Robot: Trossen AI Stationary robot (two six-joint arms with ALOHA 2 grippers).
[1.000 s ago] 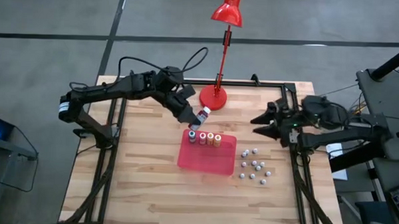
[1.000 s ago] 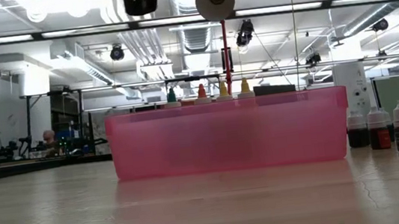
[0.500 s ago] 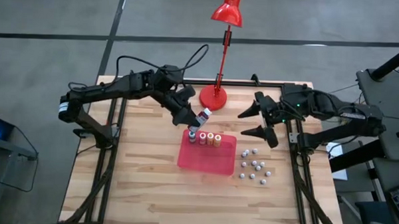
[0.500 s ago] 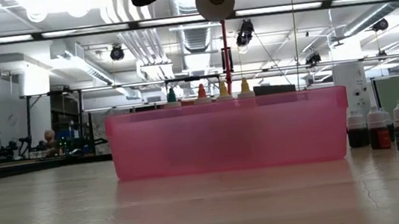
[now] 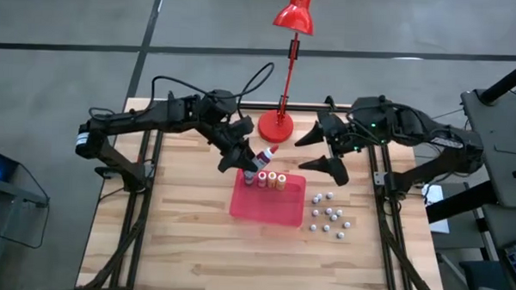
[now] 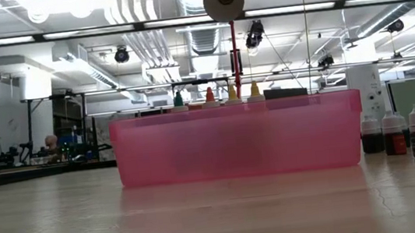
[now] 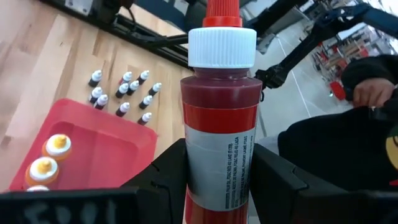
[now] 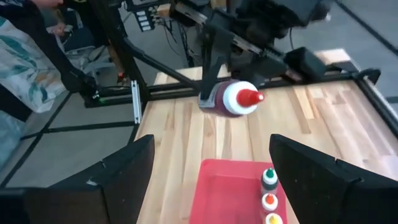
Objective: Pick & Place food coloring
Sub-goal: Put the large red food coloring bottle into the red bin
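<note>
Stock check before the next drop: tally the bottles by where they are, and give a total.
Food coloring bottles standing in the red tray: 4
Red-capped bottle in the left gripper: 1
Small white-capped bottles loose on the table: 11
Total: 16

- Table (image 5: 186, 237): pale planked wood, matt.
- Tray (image 6: 238, 140): translucent red plastic, smooth.
- Red-capped food coloring bottle (image 7: 219, 118): glossy plastic, paper label.

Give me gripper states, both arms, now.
Left gripper: closed on a red-capped food coloring bottle, above the red tray.
Right gripper: open, holding nothing.
</note>
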